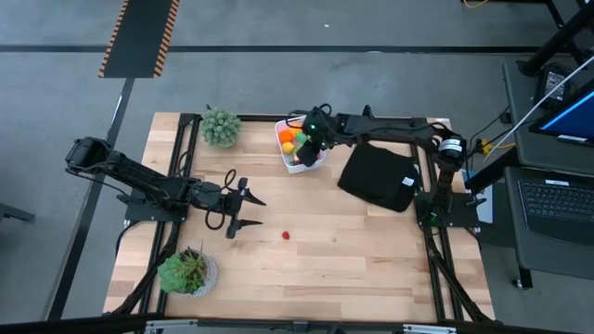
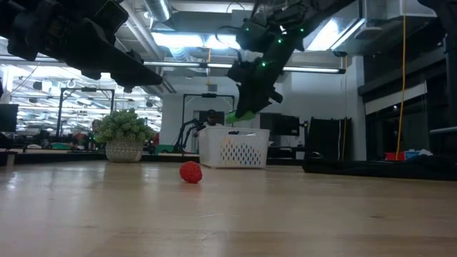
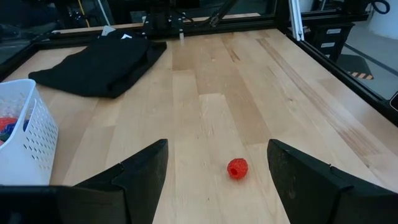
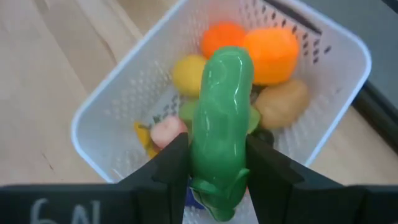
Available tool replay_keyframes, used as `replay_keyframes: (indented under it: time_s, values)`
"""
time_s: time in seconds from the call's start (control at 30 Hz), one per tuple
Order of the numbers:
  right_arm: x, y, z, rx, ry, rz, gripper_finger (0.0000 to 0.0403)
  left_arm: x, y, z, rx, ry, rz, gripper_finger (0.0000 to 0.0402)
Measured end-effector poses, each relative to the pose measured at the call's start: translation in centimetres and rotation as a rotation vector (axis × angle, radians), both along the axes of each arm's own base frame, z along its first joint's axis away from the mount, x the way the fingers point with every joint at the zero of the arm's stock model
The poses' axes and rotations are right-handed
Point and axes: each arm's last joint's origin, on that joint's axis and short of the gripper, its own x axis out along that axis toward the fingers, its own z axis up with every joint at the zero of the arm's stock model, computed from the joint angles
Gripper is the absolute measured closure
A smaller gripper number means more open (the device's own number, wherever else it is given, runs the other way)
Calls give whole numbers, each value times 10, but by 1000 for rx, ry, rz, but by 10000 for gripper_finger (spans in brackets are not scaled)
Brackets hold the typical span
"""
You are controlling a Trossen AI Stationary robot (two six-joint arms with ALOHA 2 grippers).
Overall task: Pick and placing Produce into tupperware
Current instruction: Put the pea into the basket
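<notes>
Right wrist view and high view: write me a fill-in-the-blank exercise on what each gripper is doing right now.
1. The right gripper is shut on a long ____ toy vegetable.
2. It hangs above the white ____, which already holds orange and yellow pieces.
3. The left gripper is open, with a small ____ berry lying on the table ahead of it.

Missing words: green; tub; red
</notes>
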Motion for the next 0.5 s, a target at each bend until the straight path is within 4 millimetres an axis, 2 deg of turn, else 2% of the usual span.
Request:
replay_keyframes:
  time_s: [0.27, 0.5]
  values:
    - [-9, 3, -31, 14, 32, -4, 269, 0, 0, 0, 0, 0, 0, 135]
    - [-14, 7, -48, 20, 48, -1, 269, 0, 0, 0, 0, 0, 0, 135]
